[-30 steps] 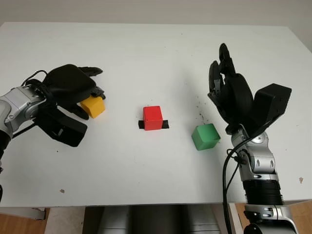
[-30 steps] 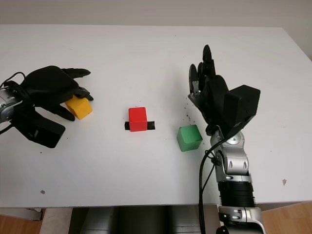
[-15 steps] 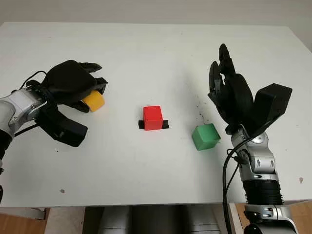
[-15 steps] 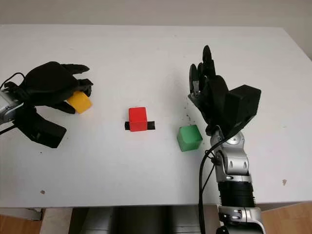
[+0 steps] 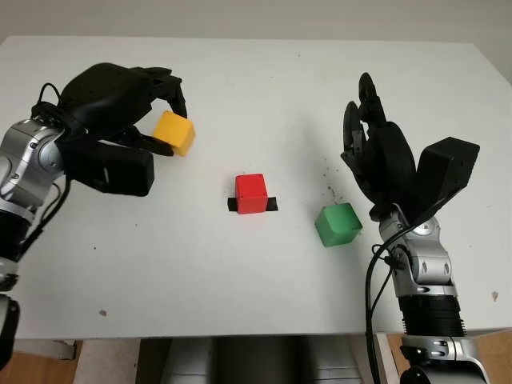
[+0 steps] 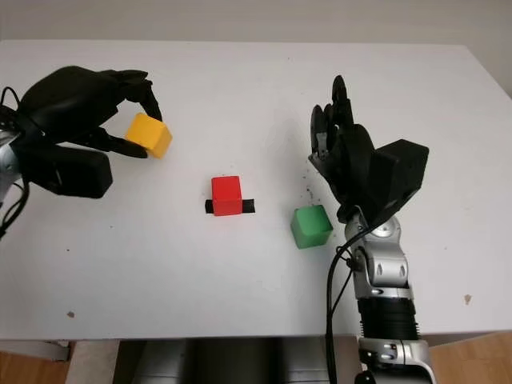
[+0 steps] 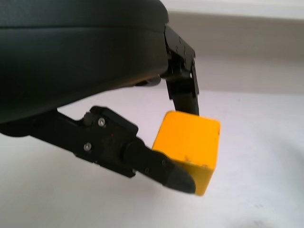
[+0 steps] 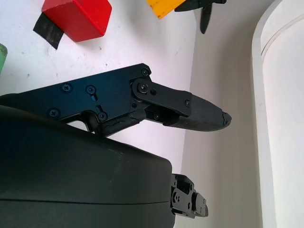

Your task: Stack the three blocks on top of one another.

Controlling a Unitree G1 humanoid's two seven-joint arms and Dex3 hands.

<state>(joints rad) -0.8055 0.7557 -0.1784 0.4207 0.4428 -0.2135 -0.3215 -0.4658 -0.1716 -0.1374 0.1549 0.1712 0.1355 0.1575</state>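
Compared with a second ago, the left hand (image 5: 120,104) has lifted the yellow block (image 5: 174,133) off the table and carried it up and toward the middle; the right hand has not moved, and the red and green blocks lie where they were.

On the white table (image 5: 256,72) the left hand is now at the far left side, raised above the surface. Its fingers (image 7: 156,164) are curled around the yellow block, one finger pressing from each side, and the block hangs tilted in the air.

At the right side is the right hand (image 5: 376,152), open and holding nothing, held level above the table to the right of and beyond the green block (image 5: 337,225) without touching it.

Near the centre, the red block (image 5: 250,193) sits on a small piece of black tape (image 5: 272,204). It is well apart from the yellow block, and the green block lies near it on the right.
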